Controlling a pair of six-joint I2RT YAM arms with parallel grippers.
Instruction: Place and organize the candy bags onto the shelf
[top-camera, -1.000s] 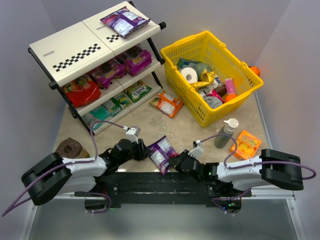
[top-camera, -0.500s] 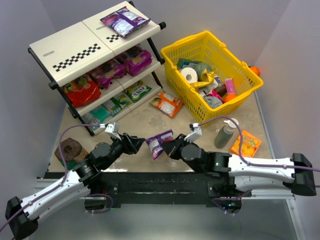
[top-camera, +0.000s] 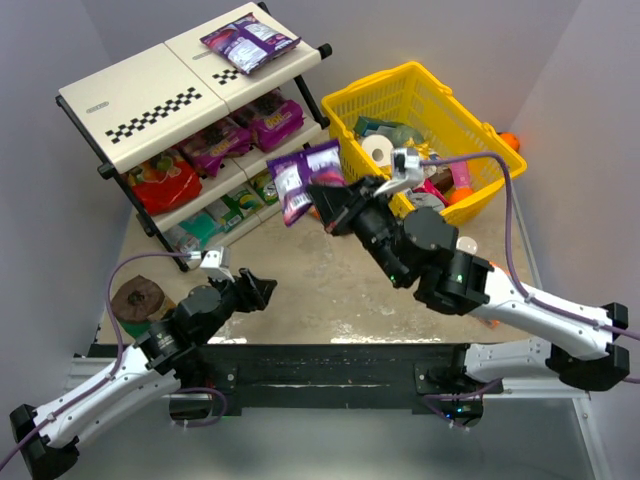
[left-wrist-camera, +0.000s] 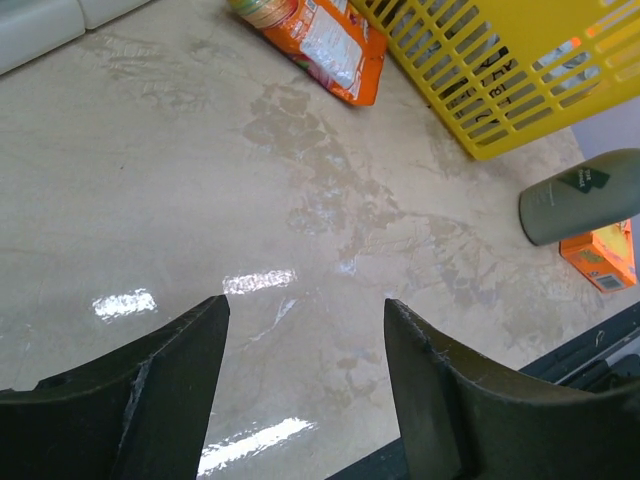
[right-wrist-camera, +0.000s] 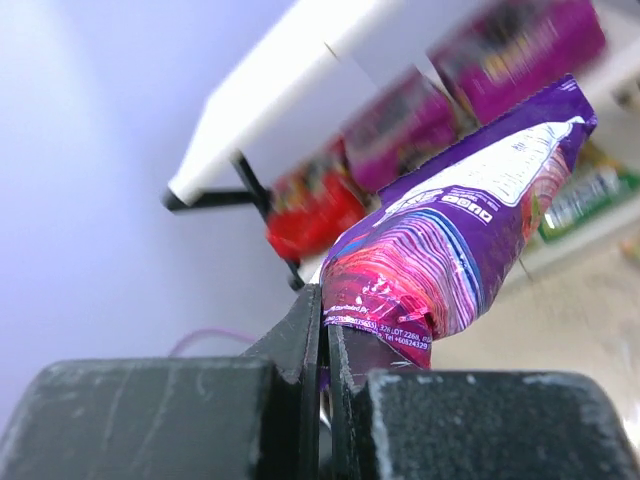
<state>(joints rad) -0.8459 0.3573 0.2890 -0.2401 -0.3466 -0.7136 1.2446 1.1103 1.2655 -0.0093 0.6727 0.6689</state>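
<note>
My right gripper (top-camera: 325, 203) is shut on a purple candy bag (top-camera: 305, 178) and holds it in the air, in front of the shelf's (top-camera: 150, 95) right end. In the right wrist view the bag (right-wrist-camera: 460, 250) sticks out of the closed gripper (right-wrist-camera: 325, 320), with the blurred shelf (right-wrist-camera: 320, 60) behind. The shelf holds a purple bag (top-camera: 248, 42) on top, magenta bags (top-camera: 215, 145) and a red bag (top-camera: 163, 180) in the middle, and green bags (top-camera: 272, 183) below. An orange bag (left-wrist-camera: 325, 45) lies on the table. My left gripper (top-camera: 262, 290) is open and empty, low over the bare table (left-wrist-camera: 305, 330).
A yellow mesh basket (top-camera: 350, 95) full of mixed items stands at the back right, and shows in the left wrist view (left-wrist-camera: 500, 70). A grey bottle (left-wrist-camera: 575, 195) and a small orange box (left-wrist-camera: 605, 255) sit near the right front. A brown round object (top-camera: 135, 297) lies at the left front.
My right gripper has lifted the purple bag from the front of the table up and back toward the shelf. My left gripper has drawn away to the left, empty.
</note>
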